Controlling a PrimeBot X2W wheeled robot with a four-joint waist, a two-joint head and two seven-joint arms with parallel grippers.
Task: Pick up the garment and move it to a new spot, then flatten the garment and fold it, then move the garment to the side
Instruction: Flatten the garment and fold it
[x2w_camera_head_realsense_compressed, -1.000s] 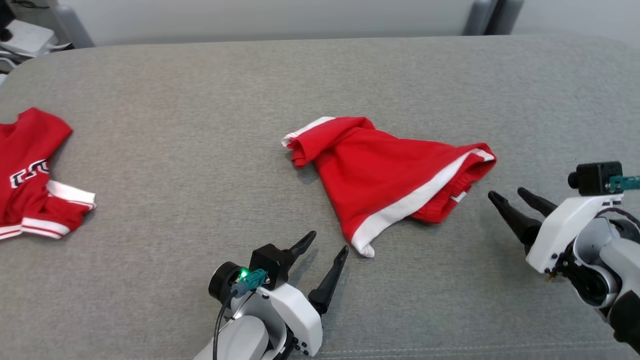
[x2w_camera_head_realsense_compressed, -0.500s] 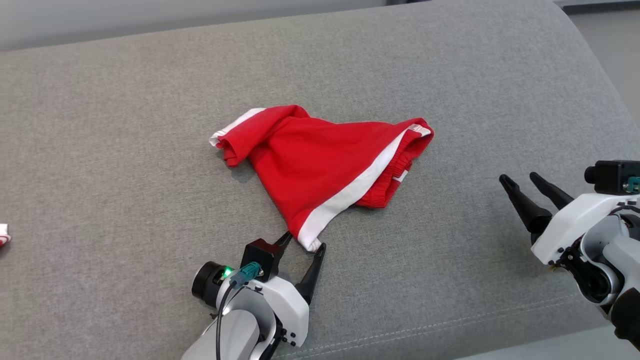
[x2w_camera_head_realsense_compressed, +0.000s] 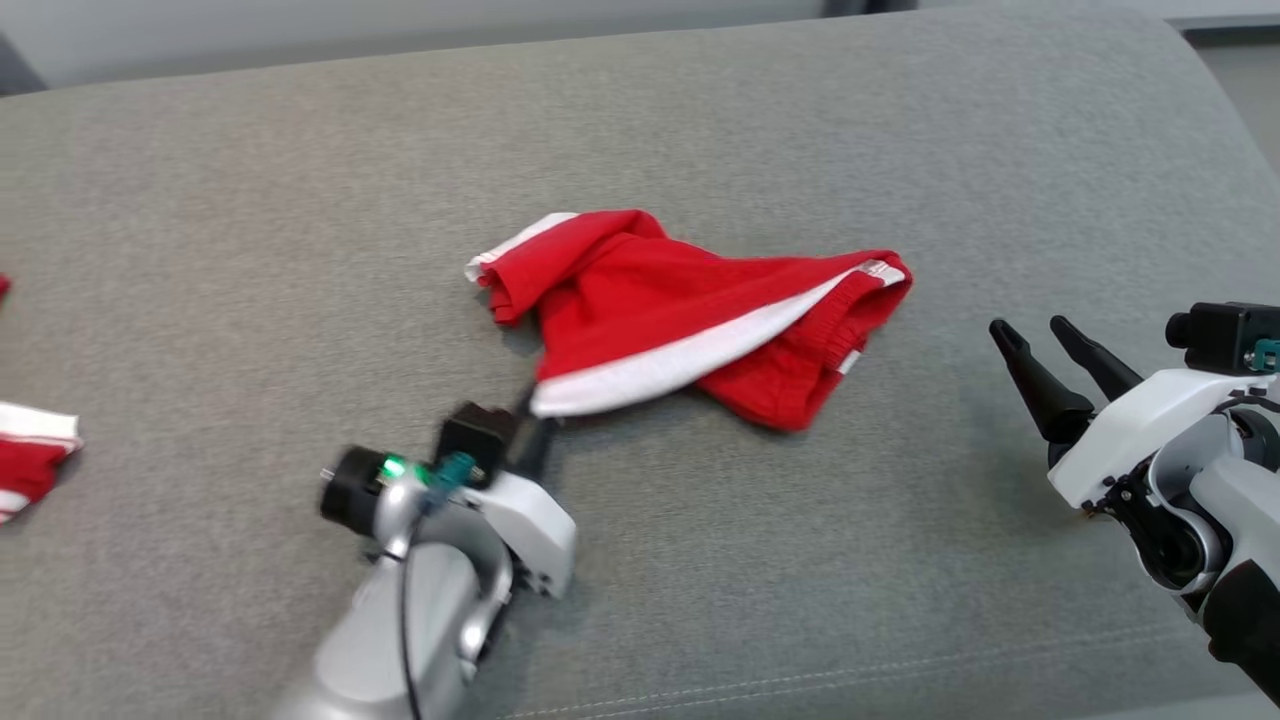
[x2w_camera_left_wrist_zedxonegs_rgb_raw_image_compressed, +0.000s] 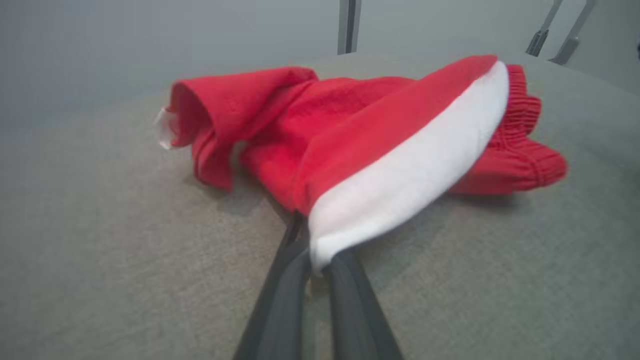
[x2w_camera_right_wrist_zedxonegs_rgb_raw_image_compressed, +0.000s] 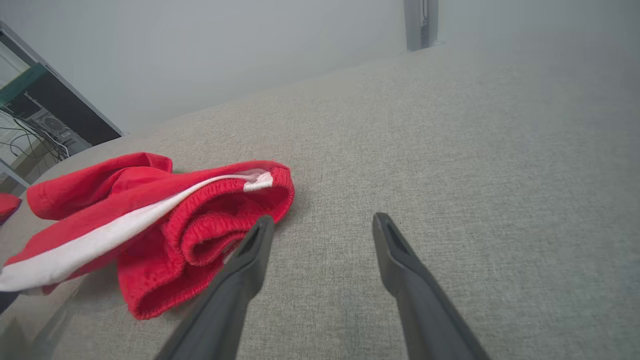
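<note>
Where the garment (x2w_camera_head_realsense_compressed: 690, 310) lies: middle of the grey cushion (x2w_camera_head_realsense_compressed: 300, 200), crumpled, red with a white stripe (x2w_camera_head_realsense_compressed: 650, 372) along the near edge.
Left gripper (x2w_camera_left_wrist_zedxonegs_rgb_raw_image_compressed: 317, 260): clamped narrow, pinching the near-left corner of the white stripe between the fingertips; shadow on the cushion under the stripe just beside the pinch.
Left arm (x2w_camera_head_realsense_compressed: 400, 620): blurred in the head view, reaching up from the lower left to that corner.
Right gripper (x2w_camera_head_realsense_compressed: 1030, 335): fingers spread wide, holding nothing, off to the right of the garment and apart from it in the head view.
Right wrist view: one finger in front of the gathered elastic waistband (x2w_camera_right_wrist_zedxonegs_rgb_raw_image_compressed: 220, 220), the other over bare cushion.
Far-left end of the garment: rolled red fabric with a white edge, resting on the cushion.
Second red-and-white cloth (x2w_camera_head_realsense_compressed: 30, 455): at the left edge of the head view, well apart from the garment.
Background: pale wall (x2w_camera_right_wrist_zedxonegs_rgb_raw_image_compressed: 250, 50) beyond the cushion.
</note>
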